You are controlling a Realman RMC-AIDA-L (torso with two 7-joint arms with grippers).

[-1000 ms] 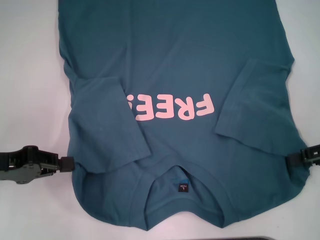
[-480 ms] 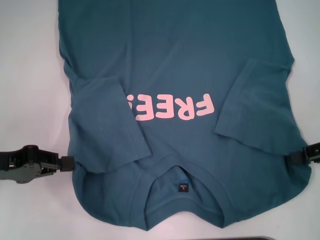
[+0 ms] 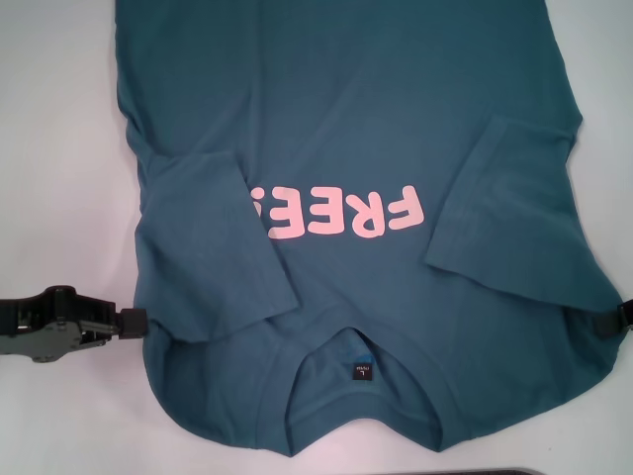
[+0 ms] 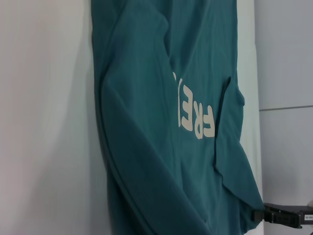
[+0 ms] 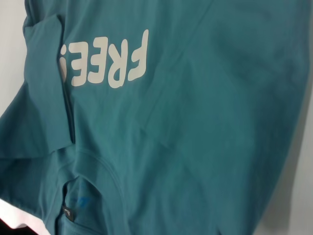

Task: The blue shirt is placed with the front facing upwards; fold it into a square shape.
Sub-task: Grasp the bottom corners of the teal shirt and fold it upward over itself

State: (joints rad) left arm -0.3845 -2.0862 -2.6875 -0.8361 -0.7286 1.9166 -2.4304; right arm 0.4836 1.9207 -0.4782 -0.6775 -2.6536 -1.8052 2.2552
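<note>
Blue shirt (image 3: 346, 129) lies flat on the white counter (image 3: 59, 148), collar nearest the robot, between the claws: left claw (image 3: 134, 323) touching its shoulder edge, right claw (image 3: 621, 319) just beside the opposite one; the left claw is shut, the right partly open and closing.

A white table (image 3: 59, 148) filled the scene under soft, even light. Beyond its far edge stood pale grey panels (image 4: 286, 54), possibly a wall, crossed by a thin seam.
</note>
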